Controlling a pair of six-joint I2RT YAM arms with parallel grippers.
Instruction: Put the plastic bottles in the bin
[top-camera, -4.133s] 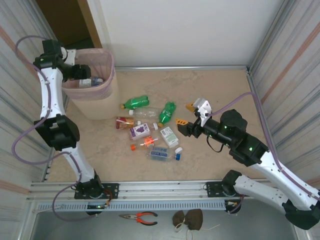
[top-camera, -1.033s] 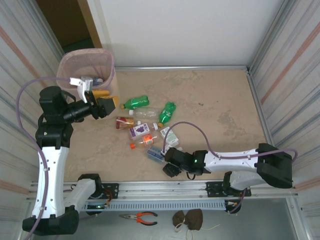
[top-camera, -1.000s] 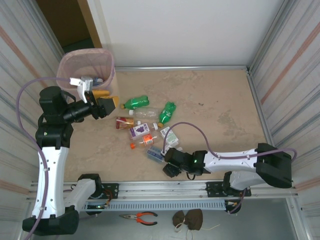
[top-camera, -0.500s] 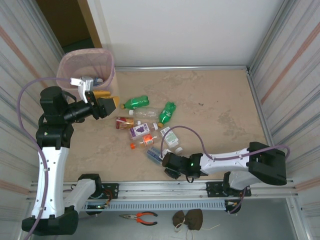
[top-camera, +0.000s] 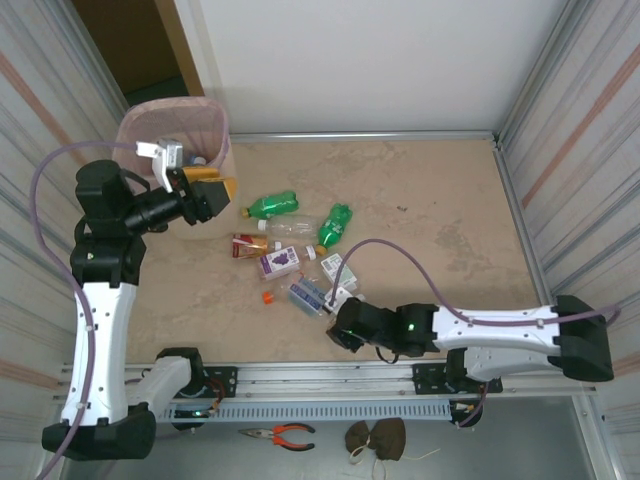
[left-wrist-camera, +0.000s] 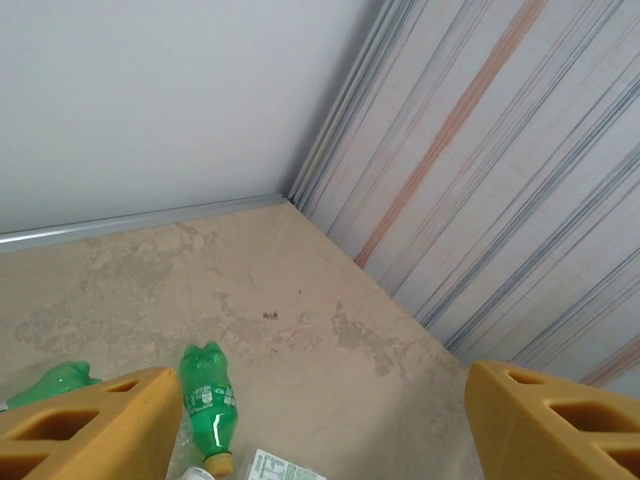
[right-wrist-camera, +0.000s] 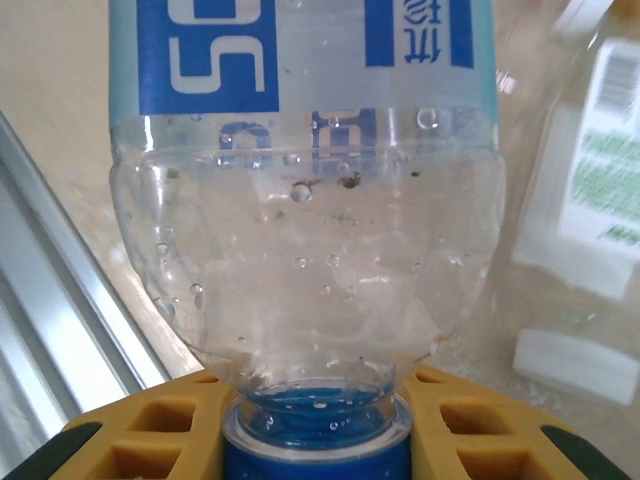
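Note:
My right gripper (right-wrist-camera: 318, 425) is shut on the neck of a clear plastic bottle (right-wrist-camera: 300, 250) with a blue label and blue cap. From above, this bottle (top-camera: 312, 297) lies at the near edge of the pile, with the right gripper (top-camera: 333, 310) at its cap end. Other plastic bottles lie nearby: two green ones (top-camera: 270, 206) (top-camera: 335, 224), a purple-labelled one (top-camera: 280, 262) and a white-and-green-labelled one (top-camera: 336, 268). My left gripper (top-camera: 207, 196) hangs open and empty beside the pink bin (top-camera: 213, 118). Between its yellow fingers (left-wrist-camera: 80, 425), a green bottle (left-wrist-camera: 210, 395) shows on the floor.
Striped walls (top-camera: 570, 150) close in both sides and a white wall stands at the back. An aluminium rail (top-camera: 300, 375) runs along the near edge, close to the right gripper. A clear bottle with an orange cap (top-camera: 268, 296) lies left of the held bottle, partly behind it. Bare floor (top-camera: 430, 200) spreads to the right.
The right gripper has closed on the blue-capped bottle and shifted it slightly, while that arm's elbow swung right. The left gripper rose a little towards the bin, still open.

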